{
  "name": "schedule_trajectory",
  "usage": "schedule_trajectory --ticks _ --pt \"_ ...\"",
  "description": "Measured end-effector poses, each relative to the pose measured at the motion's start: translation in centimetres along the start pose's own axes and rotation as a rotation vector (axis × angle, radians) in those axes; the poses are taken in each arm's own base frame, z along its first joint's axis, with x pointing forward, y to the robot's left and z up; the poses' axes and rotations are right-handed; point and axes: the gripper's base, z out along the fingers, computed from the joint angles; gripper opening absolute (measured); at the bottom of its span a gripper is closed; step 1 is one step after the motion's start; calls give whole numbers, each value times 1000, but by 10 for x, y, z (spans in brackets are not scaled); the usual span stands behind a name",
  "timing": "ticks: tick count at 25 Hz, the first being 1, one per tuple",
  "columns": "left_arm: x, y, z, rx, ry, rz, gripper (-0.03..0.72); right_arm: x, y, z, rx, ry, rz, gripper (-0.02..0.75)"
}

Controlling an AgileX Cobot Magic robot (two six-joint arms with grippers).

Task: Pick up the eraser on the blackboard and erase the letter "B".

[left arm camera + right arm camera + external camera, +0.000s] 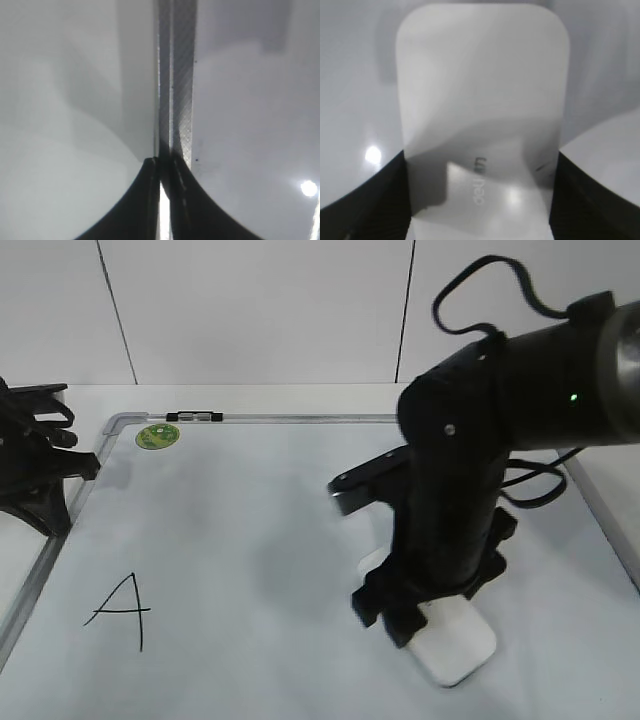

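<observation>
Right end effector (480,200) clamps the white oblong plastic eraser (455,640) at lower right of frame, on the large white grey-framed board (250,530). Left end effector (164,165) at far left, fingers pressed together, empty.

A matte black, thick cylindrical robot arm (480,440) fills the right of the exterior view, its shell marked by a round silver screw head (450,428). Looping black cables (480,295) arch over its upper joint, with more trailing beside its body. Its black claw (425,625) ends in blocky, stepped plastic parts. At the left edge, a second black claw (40,465) shows angular, ribbed framework. Wrist views show dark, finely textured curved fingers (365,205).
</observation>
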Motion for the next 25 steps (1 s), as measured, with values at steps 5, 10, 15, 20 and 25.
schedule_trajectory --ticks 5,10,15,20,25 --pt "0 0 0 0 0 0 16 4 57 -5 -60 -17 -115 540" --pt "0 0 0 0 0 0 16 2 67 -7 -80 -24 -118 540" --pt "0 0 0 0 0 0 16 -5 46 -6 -60 -28 -34 540" --pt "0 0 0 0 0 0 16 -13 -6 -3 -43 -27 111 540" --pt "0 0 0 0 0 0 16 -14 -67 1 -3 -27 252 540"
